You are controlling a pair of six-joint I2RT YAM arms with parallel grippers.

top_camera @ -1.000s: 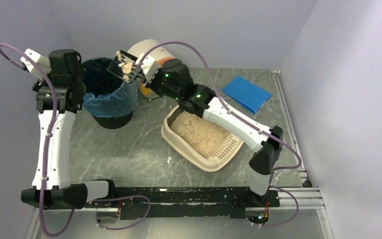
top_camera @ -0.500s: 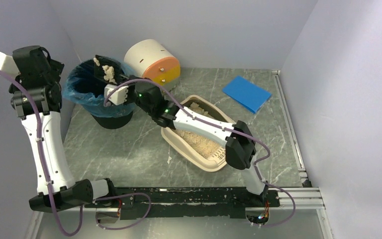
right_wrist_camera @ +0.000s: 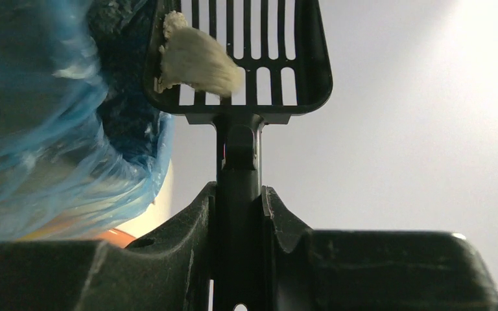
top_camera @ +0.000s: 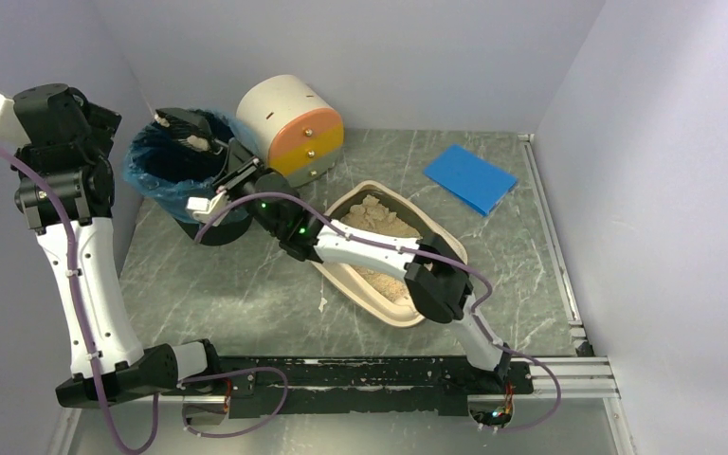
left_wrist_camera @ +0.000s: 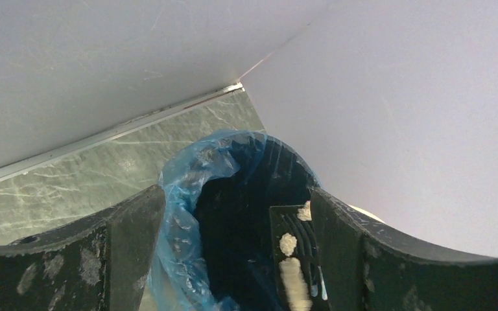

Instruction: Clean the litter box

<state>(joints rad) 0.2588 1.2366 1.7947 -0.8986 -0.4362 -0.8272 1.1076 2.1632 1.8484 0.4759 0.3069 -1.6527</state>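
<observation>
Black slotted scoop (right_wrist_camera: 240, 45) is hanging over the blue-lined bin (top_camera: 152, 166), with a pale clump of litter (right_wrist_camera: 194, 61) clinging to its bars. I'm seeing my right gripper (right_wrist_camera: 238, 194) clamping tight on the scoop's handle. My left gripper (left_wrist_camera: 233, 217) is gaping wide by the bin, gripping nothing. The litter box (top_camera: 370, 303) is sitting on the marbled table (top_camera: 246, 294), right of the bin and near the drawer unit (top_camera: 289, 118).

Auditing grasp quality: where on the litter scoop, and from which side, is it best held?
Grip the scoop by its narrow straight handle, just behind the slotted head, coming from the handle's tail end. The handle is slim enough for the fingers to close on both sides, as the right gripper does, leaving the head and clump free over the bin.
</observation>
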